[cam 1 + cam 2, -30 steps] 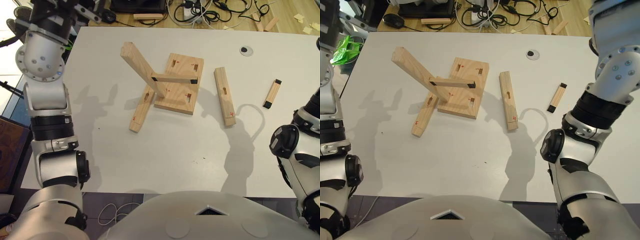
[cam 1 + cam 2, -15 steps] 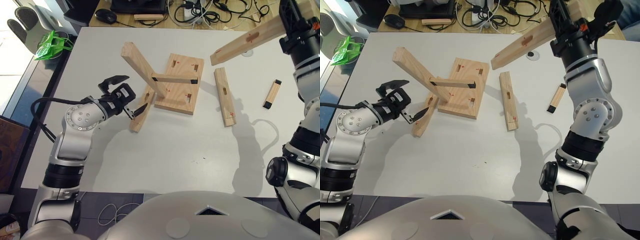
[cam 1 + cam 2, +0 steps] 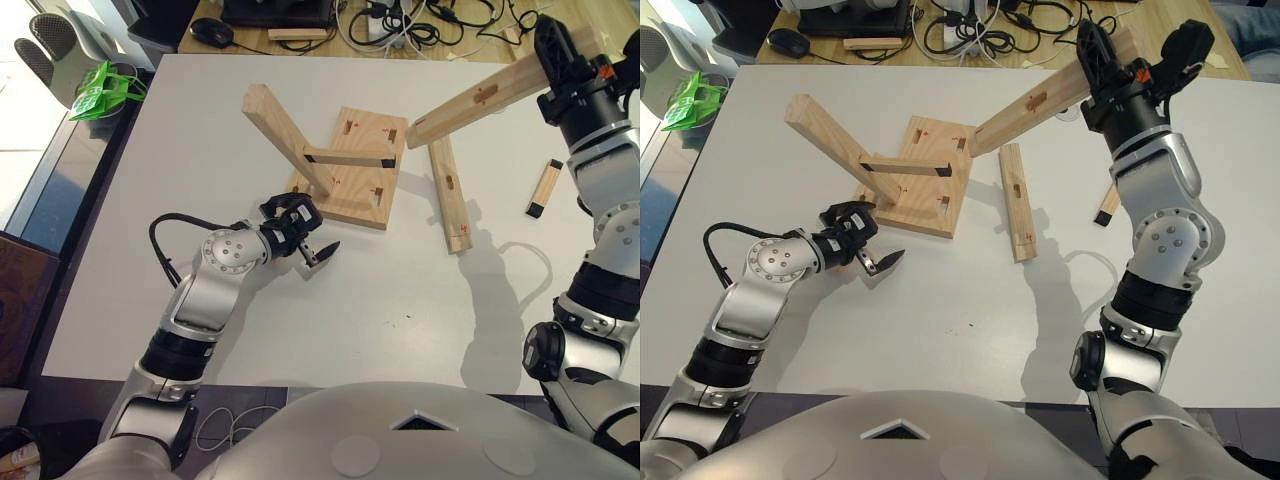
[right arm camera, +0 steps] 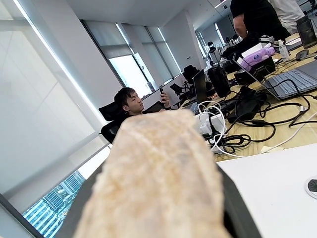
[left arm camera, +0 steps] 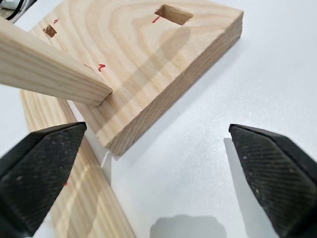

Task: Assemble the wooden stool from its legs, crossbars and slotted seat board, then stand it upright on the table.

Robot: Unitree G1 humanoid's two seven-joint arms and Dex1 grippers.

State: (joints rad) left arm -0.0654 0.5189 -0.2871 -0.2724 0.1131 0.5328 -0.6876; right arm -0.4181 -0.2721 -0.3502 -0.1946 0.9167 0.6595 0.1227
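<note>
Left gripper [image 3: 312, 226] moved beside red-numbered seat board [image 3: 362, 160], spread empty, right gripper [image 3: 590, 62] clamping leg [image 3: 470, 103]

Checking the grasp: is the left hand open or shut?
Open: left hand fingertips stand wide apart, gripping nothing, near the seat board.

Seat board [image 5: 148, 59], leg [image 3: 470, 103]: pale raw wood, visible grain; table [image 3: 350, 290] matt white.

Bright, even light fell from overhead on the white table [image 3: 200, 120], with little glare, and a soft shadow lay across the board [image 5: 148, 54]. In the right wrist view daylight washed the windows [image 4: 44, 124] nearly white, and the near leg [image 4: 158, 188] was pale but blurred.
</note>
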